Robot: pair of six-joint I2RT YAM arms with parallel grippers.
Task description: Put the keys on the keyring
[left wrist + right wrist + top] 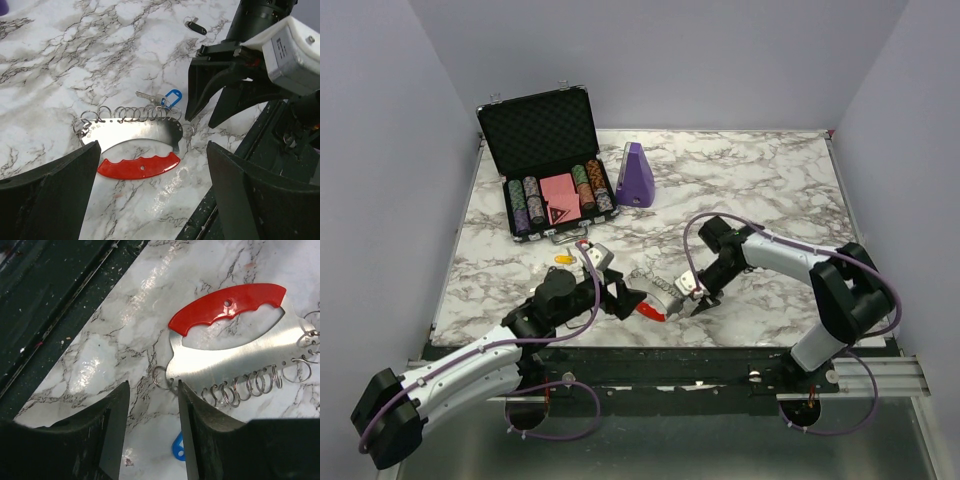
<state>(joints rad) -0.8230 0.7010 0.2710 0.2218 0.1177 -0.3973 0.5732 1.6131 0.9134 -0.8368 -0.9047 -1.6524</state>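
The keyring (135,131) lies flat on the marble: a silvery plate with a row of small rings and a red plastic arc (139,166). A silver key with a blue tag (170,97) lies just beyond the rings. A slim black key (196,26) rests farther off, and a yellow-tagged key (562,258) sits by the left arm. My left gripper (155,195) hovers wide open above the red arc, holding nothing. My right gripper (152,385) is open at the plate's end ring (161,377), one finger (200,425) over the plate's edge and partly covering the blue tag (177,447).
An open black case (540,125) with poker chips and cards stands at the back left, with a purple wedge-shaped object (637,175) beside it. The table's dark front rail (670,360) runs just in front of both grippers, on the near side of the table. The two grippers face each other closely across the keyring (655,300).
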